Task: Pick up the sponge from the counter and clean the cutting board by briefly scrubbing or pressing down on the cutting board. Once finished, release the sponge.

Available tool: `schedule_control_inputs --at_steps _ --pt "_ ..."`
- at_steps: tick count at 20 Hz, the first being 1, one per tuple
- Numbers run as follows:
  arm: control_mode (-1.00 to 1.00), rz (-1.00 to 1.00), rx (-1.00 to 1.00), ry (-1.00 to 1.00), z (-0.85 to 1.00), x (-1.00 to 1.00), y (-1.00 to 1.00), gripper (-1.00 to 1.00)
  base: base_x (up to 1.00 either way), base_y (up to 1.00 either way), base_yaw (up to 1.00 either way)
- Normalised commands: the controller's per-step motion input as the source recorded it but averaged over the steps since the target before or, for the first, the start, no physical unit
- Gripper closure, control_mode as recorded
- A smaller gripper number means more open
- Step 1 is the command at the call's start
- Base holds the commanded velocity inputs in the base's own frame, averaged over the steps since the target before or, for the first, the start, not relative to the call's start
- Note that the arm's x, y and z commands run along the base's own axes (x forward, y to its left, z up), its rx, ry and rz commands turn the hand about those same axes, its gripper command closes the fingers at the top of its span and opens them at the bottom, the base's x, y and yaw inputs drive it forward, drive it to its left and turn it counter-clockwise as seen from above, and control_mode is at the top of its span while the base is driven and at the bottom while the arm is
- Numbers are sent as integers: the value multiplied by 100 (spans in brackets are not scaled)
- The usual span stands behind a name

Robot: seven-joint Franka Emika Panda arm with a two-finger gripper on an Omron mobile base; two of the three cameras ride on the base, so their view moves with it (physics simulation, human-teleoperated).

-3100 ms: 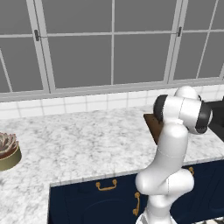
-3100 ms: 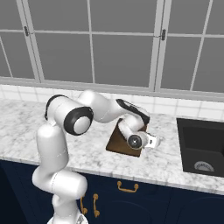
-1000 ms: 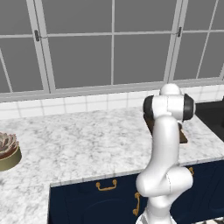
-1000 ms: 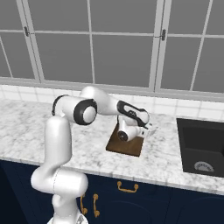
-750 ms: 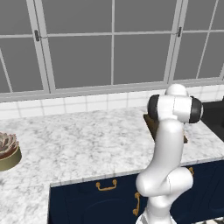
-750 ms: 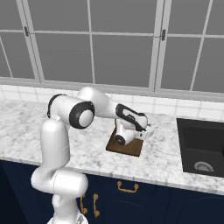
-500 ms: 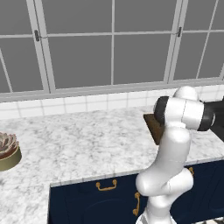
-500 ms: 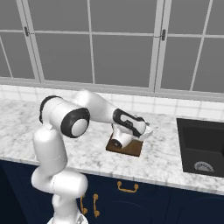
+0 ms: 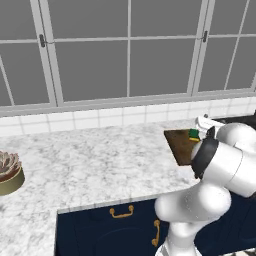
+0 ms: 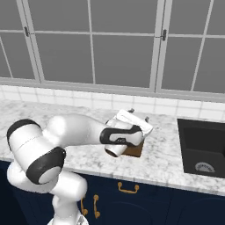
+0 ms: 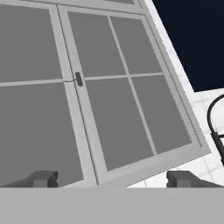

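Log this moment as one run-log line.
phase: release done | fingers: open, pointing at window | sponge: on cutting board, free | board: on counter

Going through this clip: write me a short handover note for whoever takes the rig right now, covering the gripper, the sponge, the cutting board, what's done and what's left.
Gripper: open, holding nothing; the hand view looks at the window with the finger tips wide apart.
Sponge: lying on the cutting board near its far edge, free of the fingers.
Cutting board: flat on the counter, partly hidden behind the arm in both base views.
Done: sponge is on the board and released. The scrubbing itself cannot be judged from this moment.
Left: probably nothing but pulling the arm clear of the board.
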Motion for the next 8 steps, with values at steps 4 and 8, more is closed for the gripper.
schedule_control_inputs --at_steps 4,8 --pt "-100 0 -9 -2 100 -98 8 -100 0 0 0" --pt "-100 1 -12 -1 86 -99 22 -100 0 0 0"
